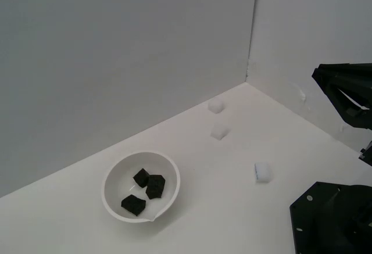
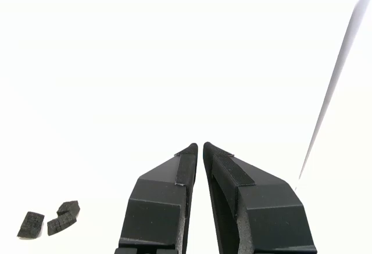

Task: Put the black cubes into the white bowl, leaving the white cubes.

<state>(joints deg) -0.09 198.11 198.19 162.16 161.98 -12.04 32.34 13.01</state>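
— Exterior view: where are the black cubes (image 1: 145, 188)?
— All 3 lie in the white bowl (image 1: 117, 172); 3 white cubes (image 1: 219, 132) sit apart on the table (image 1: 232, 207).
— The gripper (image 2: 200, 146)?
— Closed, holding nothing.

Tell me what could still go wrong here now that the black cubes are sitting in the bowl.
Two things, possibly. The white bowl sits near the back wall, but an arm sweep might nudge it and spill the three black cubes. The white cubes are faint against the white surface, and the nearest lies close to the arm's base, where the shut gripper could knock it while moving.
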